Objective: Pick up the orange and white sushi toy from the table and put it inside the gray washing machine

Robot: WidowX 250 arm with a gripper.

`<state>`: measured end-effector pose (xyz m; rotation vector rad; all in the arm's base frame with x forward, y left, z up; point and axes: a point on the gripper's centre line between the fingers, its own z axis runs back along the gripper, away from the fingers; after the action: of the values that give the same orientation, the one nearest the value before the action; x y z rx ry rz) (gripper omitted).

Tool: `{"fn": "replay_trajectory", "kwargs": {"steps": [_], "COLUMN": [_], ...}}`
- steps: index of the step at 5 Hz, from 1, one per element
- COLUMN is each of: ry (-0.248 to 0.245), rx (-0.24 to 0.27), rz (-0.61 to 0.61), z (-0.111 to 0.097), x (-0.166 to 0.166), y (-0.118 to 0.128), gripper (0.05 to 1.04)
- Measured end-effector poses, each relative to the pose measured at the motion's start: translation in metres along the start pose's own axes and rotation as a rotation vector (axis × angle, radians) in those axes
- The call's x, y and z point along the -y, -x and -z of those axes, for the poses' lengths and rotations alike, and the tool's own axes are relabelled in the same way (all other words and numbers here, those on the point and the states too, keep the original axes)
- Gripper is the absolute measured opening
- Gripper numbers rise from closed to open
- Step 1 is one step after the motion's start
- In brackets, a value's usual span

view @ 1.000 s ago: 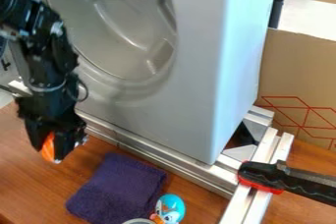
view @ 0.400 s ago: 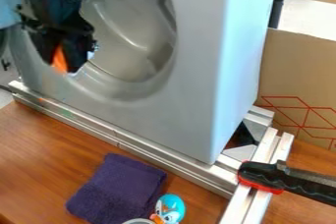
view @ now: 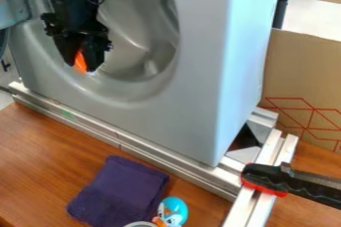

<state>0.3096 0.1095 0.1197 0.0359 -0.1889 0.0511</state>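
One orange thing (view: 80, 62) is pinched between the fingers of the gripper (view: 84, 67), its lower tip left exposed. Both are seen over the left part of the grey basin's (view: 193, 71) hollow, above the near rail (view: 120, 139); whether the basin wall is touched cannot be told. The hollow's curved right edge is set well apart from the gripper, with open room between. Along the basin's lower edge the rail is laid at a slant. Wood surface (view: 40, 156) is exposed between rail and purple cloth (view: 120, 191), widest to the left. Just beside the cloth's lower right side, a blue toy (view: 174, 206) is placed, next to a round rim (view: 140, 224) cut by the view's bottom edge. At right, a black-and-red clamp (view: 263, 176) is set across the side rails (view: 250, 203); cardboard (view: 303, 71) is stood behind.
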Motion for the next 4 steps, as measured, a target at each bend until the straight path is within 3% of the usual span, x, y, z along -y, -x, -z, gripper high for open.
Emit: {"fn": "replay_trajectory", "kwargs": {"steps": [1,2,4], "ry": [0.021,0.033,0.103], "rx": [-0.003,0.045,0.056], "rz": [0.003,0.000,0.032], "z": [0.021,0.021,0.033], "x": [-0.002,-0.001,0.021], "y": [-0.016,-0.032,-0.050], "gripper": [0.587,0.587,0.632]}}
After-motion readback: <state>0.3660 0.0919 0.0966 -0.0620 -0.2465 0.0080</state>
